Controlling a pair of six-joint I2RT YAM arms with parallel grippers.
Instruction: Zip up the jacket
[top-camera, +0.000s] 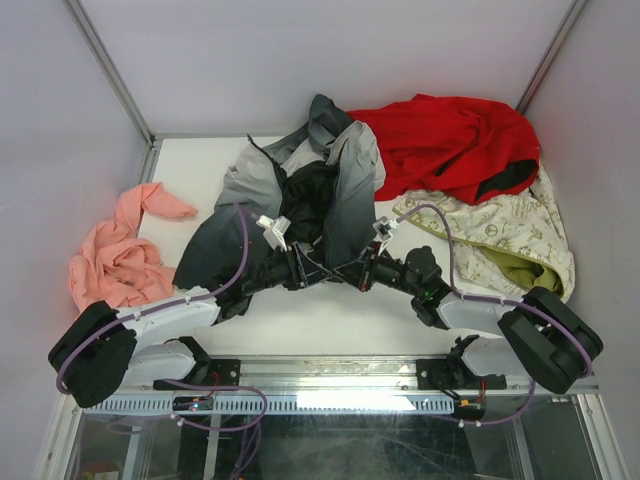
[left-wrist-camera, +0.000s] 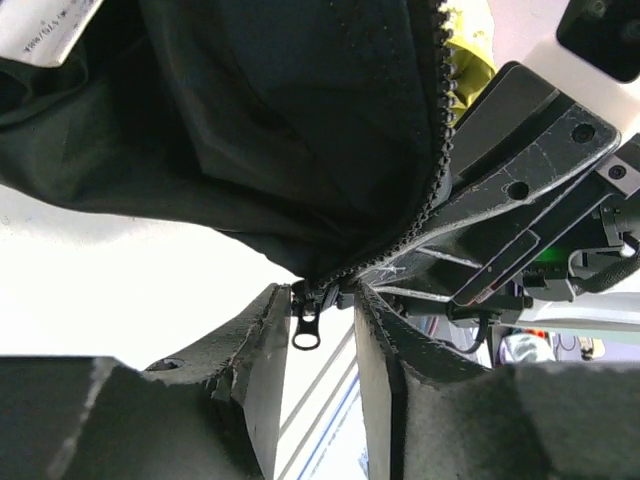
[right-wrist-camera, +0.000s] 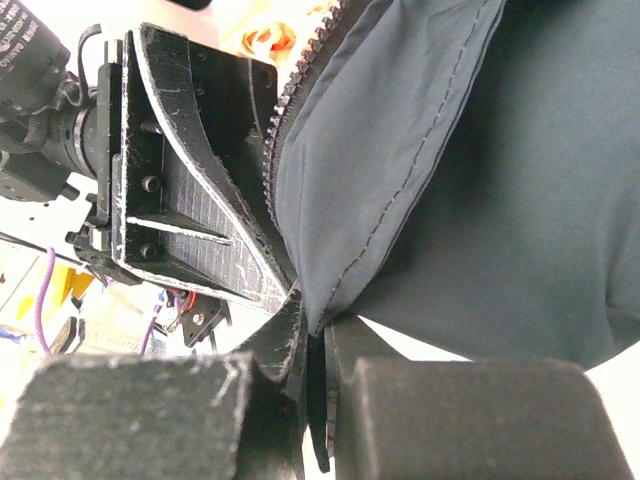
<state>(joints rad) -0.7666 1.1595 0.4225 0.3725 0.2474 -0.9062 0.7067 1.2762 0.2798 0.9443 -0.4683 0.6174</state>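
The large two-tone jacket of charcoal and light grey crinkly fabric (top-camera: 345, 185) is spread across the middle of the white table (top-camera: 190, 165). Its front is open and its black lining exposed. The hem is turned toward the bottom of the top view, where both arms meet.

The step in hand is judged to be the start of the zip. The small dark metal zipper slider (left-wrist-camera: 305, 298), with its ring-shaped pull tab (left-wrist-camera: 306, 338) hanging below, is seen at the foot of the dark zipper teeth (left-wrist-camera: 437, 150), which appear unjoined above it. The left gripper (left-wrist-camera: 320, 305) is held with its jaws apart, and the slider sits between them unclamped. The right gripper (right-wrist-camera: 318, 328) is clenched on the jacket's bottom corner beside the zip.

Next, the left jaws would need to be closed on the slider or tab. A pull is then called for along the teeth toward the upper centre of the top view, with the hem anchored by the right gripper.

Room is limited. The jacket is touched at upper right by the bunched red garment (top-camera: 450, 140). The cream patterned cloth (top-camera: 505, 235) lies just beside it, and the left is occupied by the crumpled pink cloth (top-camera: 115, 255). A bare strip of table is seen between the hem and the near edge.
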